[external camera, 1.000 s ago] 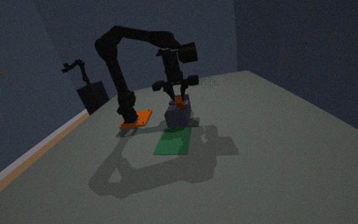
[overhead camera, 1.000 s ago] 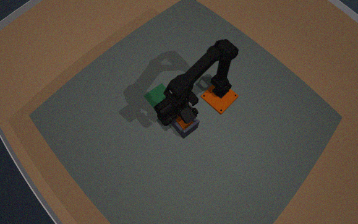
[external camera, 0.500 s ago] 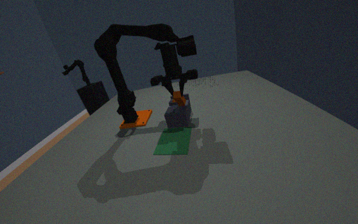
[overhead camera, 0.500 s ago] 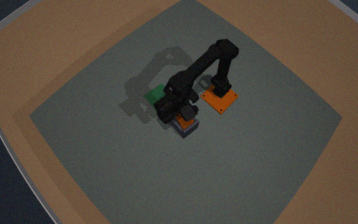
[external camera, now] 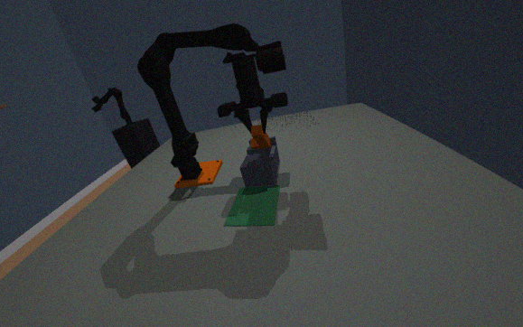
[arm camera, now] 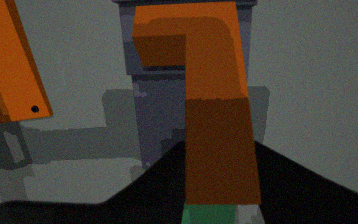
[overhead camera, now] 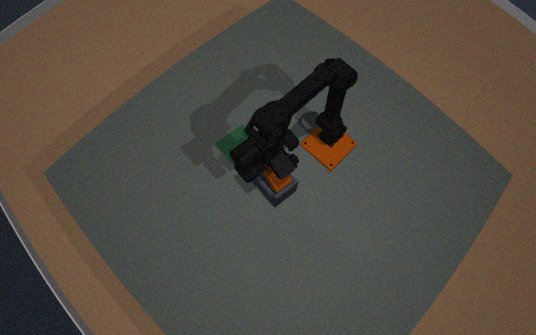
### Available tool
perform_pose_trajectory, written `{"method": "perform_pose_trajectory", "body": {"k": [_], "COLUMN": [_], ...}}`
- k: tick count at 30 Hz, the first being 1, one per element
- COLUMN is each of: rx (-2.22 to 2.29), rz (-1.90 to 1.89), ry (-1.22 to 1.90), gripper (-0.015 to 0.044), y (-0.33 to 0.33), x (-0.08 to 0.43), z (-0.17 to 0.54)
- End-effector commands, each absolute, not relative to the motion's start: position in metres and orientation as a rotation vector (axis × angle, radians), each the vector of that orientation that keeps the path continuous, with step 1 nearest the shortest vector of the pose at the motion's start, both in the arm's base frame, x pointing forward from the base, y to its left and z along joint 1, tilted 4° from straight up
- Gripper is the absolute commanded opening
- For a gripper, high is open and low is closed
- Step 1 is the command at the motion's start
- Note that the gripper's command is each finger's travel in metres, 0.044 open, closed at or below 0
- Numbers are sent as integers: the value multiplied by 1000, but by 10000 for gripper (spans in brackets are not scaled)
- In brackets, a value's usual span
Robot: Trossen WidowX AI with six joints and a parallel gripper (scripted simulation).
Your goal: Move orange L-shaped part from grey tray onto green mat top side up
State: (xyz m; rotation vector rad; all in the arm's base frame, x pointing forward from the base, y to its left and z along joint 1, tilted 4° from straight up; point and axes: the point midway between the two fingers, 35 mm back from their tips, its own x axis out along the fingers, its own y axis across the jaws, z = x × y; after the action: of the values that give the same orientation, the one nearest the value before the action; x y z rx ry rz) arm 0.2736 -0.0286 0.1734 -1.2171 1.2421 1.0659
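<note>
The orange L-shaped part (overhead camera: 278, 181) (external camera: 260, 140) (arm camera: 216, 75) is held by its straight end, which is up between the fingers. Its L-shaped end is over the far part of the grey tray (overhead camera: 276, 201) (external camera: 260, 169) (arm camera: 159, 105). The part looks tilted, with the L-shaped end lower. It appears raised out of the pocket, but whether its low end still touches the tray cannot be told. My gripper (external camera: 256, 129) (arm camera: 216, 149) is shut on the part, above the tray. The green mat (overhead camera: 226, 143) (external camera: 255, 210) (arm camera: 210, 215) lies flat beside the tray with nothing on it.
The arm's orange base plate (overhead camera: 331, 159) (external camera: 210, 172) (arm camera: 22, 85) is on the table to one side of the tray. The arm's shadow falls across the table and partly over the mat. A second small arm on a dark block (external camera: 135, 142) stands in the background.
</note>
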Motion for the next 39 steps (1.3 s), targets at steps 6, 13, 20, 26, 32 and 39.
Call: {"method": "perform_pose_trajectory", "body": {"k": [6, 13, 20, 26, 32, 39], "rx": [-1212, -1212, -1213, -1214, -1216, -1218], "rz": [1062, 1062, 1062, 1061, 1060, 1059], "ry": [1238, 1238, 1238, 1240, 1242, 1245], "gripper": [0, 0, 0, 0, 0, 0], "y": [-27, -27, -31, -53, -77, -103], "x": [273, 273, 272, 268, 264, 259], "z": [190, 194, 197, 196, 196, 197]}}
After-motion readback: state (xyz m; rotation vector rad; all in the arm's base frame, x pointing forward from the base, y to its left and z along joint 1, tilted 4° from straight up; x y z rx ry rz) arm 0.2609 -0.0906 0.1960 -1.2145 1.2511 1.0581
